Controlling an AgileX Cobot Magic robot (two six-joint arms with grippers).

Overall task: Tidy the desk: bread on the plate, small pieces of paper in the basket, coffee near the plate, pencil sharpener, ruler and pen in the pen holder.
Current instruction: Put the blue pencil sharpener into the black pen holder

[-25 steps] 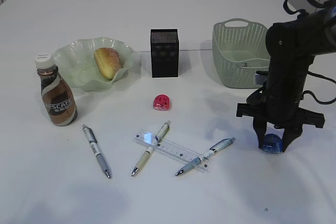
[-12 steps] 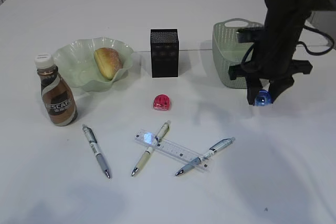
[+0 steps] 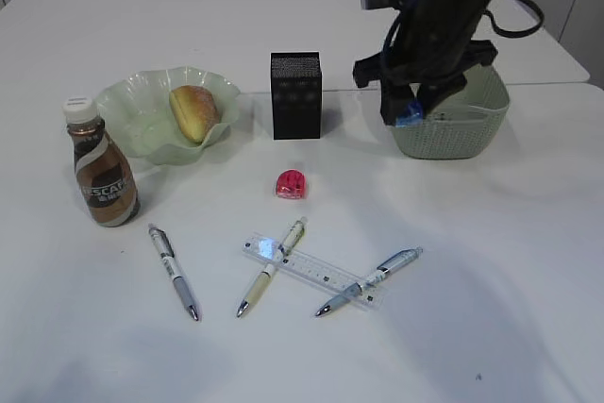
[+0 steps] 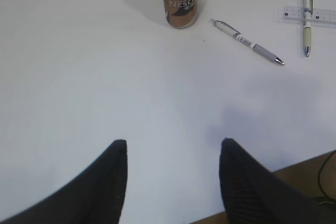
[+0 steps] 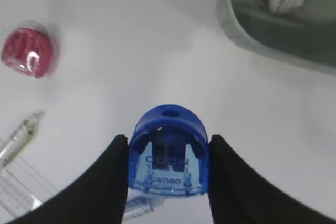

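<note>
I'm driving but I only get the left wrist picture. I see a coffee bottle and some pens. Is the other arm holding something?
Observer: Yes. The right fingers are clamped on a blue pencil sharpener.
Operator: Where is it? Up in the air?
Observer: Yes, lifted off the desk, right by the front left side of the green basket.
Operator: Where's the pen holder, then?
Observer: The black pen holder stands further left, between the basket and the plate.
</note>
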